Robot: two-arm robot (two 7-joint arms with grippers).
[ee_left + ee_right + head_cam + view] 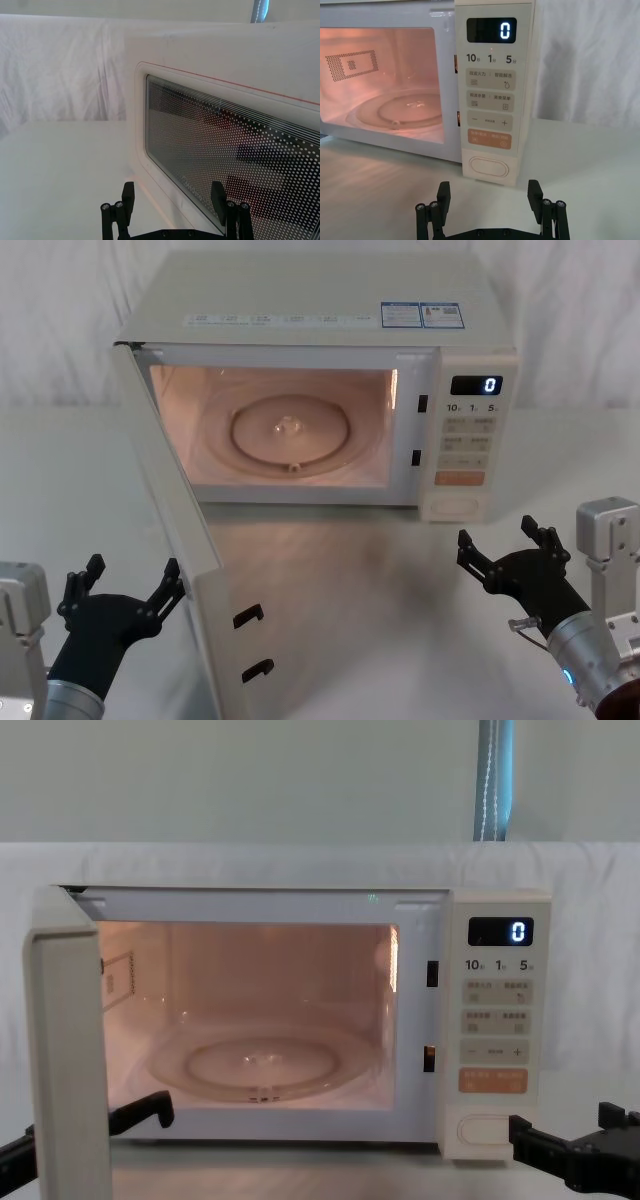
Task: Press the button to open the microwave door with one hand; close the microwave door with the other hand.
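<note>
The cream microwave (pixel 320 310) stands at the back of the table, display reading "0", cavity lit. Its microwave door (pixel 190 530) hangs wide open, swung out toward me on the left. My left gripper (pixel 133 580) is open just outside the door's outer face, near the free edge. The left wrist view has the dotted window (pixel 240 165) close ahead of that gripper (pixel 173 197). The button (pixel 489 167) sits at the bottom of the control panel. My right gripper (pixel 490 192) is open, a short way in front of the button and apart from it.
A glass turntable (pixel 290 430) lies inside the cavity. Two latch hooks (pixel 250 615) stick out of the door's free edge. White cloth hangs behind the oven.
</note>
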